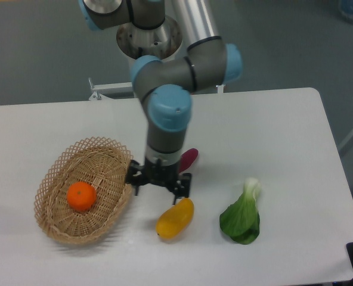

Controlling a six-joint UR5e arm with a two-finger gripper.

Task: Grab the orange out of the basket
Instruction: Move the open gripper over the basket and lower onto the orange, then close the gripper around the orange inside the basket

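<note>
Claw: your claw [158, 186] hangs below the arm's wrist, pointing down at the tabletop [272, 131], just beside the right rim of the basket. Its two dark fingers [183, 186] stand well apart, so you can read it as spread wide, and nothing sits between them.
Contact: the left finger looks very close to the basket's rim; you cannot tell from this view whether it touches. The right finger is just above the upper end of the mango.
Orange: your orange [81, 196] lies inside the basket, left of centre on the woven floor, well apart from the claw.
Basket: the oval wicker basket [56, 168] rests on the left part of the tabletop, its long axis running diagonally.
Mango: a yellow-orange mango [175, 218] lies on the tabletop under and just in front of the claw.
Bok choy: a green bok choy [242, 215] lies to the mango's right.
Red object: a dark red piece [189, 158] shows behind the wrist, partly hidden; you cannot identify it.
Writing: no readable labels or brands show.
</note>
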